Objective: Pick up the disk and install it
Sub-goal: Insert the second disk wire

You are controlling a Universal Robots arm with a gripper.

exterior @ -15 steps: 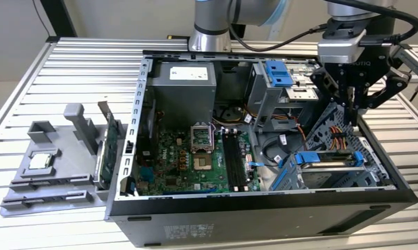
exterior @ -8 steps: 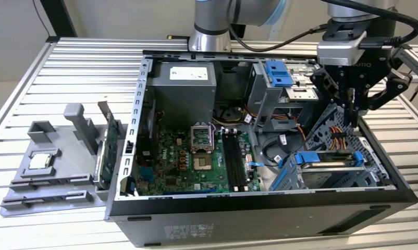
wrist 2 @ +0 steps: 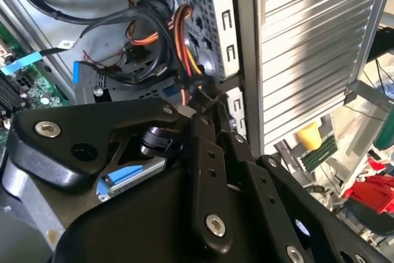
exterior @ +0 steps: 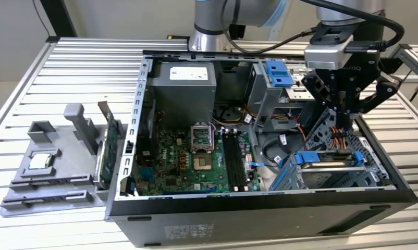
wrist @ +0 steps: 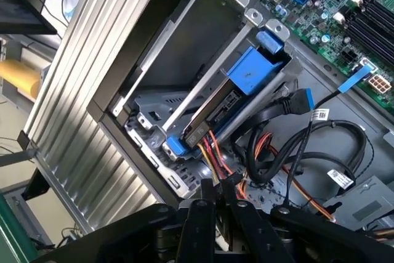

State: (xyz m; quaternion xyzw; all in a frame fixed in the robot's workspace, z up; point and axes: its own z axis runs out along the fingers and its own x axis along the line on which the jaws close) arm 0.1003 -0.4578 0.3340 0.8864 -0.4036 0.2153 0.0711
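The gripper [exterior: 346,115] hangs with its jaws drawn together on nothing, just above the disk [exterior: 329,159] in its bay.

The disk [wrist: 217,110] sits mostly buried in its bay, label hidden. The gripper [exterior: 348,112] fingertips show just above the cables [exterior: 337,140] in the exterior view.

Disk [exterior: 329,160] [wrist: 229,100]: grey drive w/ blue carrier rails, seated in metal bay inside the case, cables at its end, just below the gripper [exterior: 346,121] tips.
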